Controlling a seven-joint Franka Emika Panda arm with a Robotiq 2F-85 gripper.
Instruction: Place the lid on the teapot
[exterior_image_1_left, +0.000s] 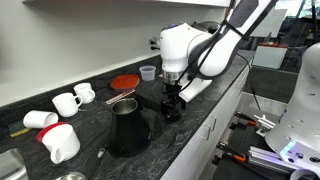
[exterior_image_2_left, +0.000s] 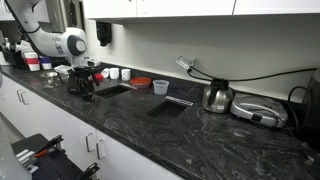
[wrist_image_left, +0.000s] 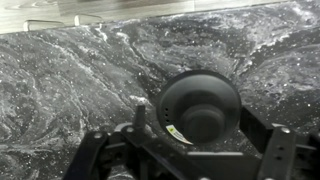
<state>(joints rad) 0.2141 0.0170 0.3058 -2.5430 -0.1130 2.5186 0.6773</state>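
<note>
So the gripper (wrist_image_left: 198, 120) is down at the countertop (wrist_image_left: 80, 70) with its fingers spread either side of the lid (wrist_image_left: 200, 100), released rather than clenched. In the wrist view there looks to be a sliver of gap on at least one side, so I'd call it straddling, not grasping. The lid is lying flat on the counter, just beside the teapot (exterior_image_1_left: 127, 128), which stands upright closer to the camera in an exterior view. To do this step well I'd centre the fingers across the widest part of the disc before closing, since a small round thing will squirt sideways if pinched off-centre. I'd also keep it level on the lift, so it drops squarely into the pot's narrow top. The lid is a smooth matte black dome with a raised round centre (probably slick, so a firm squeeze helps). The pot is matte black too, flaring wider at the base. The counter is dark stone with pale veining, so black-on-black contrast is poor here. The white mugs (exterior_image_1_left: 68, 100) and the red disc (exterior_image_1_left: 124, 82) sit well apart from the action.
</note>
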